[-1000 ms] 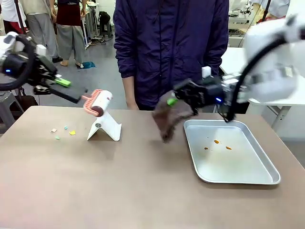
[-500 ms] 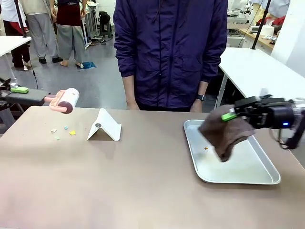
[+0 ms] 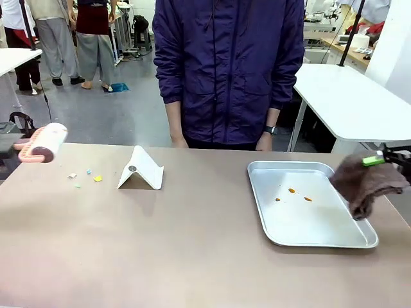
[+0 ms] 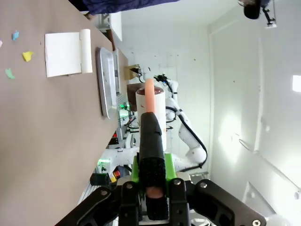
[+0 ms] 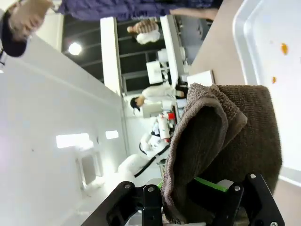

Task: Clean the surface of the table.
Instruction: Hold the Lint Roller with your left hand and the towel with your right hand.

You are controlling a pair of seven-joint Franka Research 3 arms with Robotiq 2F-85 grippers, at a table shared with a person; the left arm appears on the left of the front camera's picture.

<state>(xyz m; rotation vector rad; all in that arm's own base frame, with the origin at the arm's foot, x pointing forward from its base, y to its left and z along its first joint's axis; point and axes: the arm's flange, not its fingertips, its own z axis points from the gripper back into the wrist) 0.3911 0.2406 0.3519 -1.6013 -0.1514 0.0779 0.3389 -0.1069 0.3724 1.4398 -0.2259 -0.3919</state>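
1. Clamping the left gripper shut on the black handle of a lint roller, with the roller head pointing away from the wrist and hanging off the 9 o'clock end of the table, apart from its top.
2. Pinching the right gripper closed on a brown cloth, with the cloth drooping in folds just past the 3 o'clock rim of the silver tray and, as far as can be told, not touching the tan surface.
3. Judging the step in hand: holding both tools ready at opposite ends, with no cleaning contact made yet.
4. Lying on the table at about 4 o'clock from the roller: a few small paper scraps, with a white stand near them at their 3 o'clock.
5. Showing inside the tray, at about 9 o'clock from the cloth: several orange spots.
6. Calling next, most likely, for lowering the roller toward 4 o'clock onto the scraps and rolling across them with the head flat, taking care not to knock the stand.
7. Spreading wide between the two grippers, from 9 to 3 o'clock: the table itself, with a person standing at its 12 o'clock edge.
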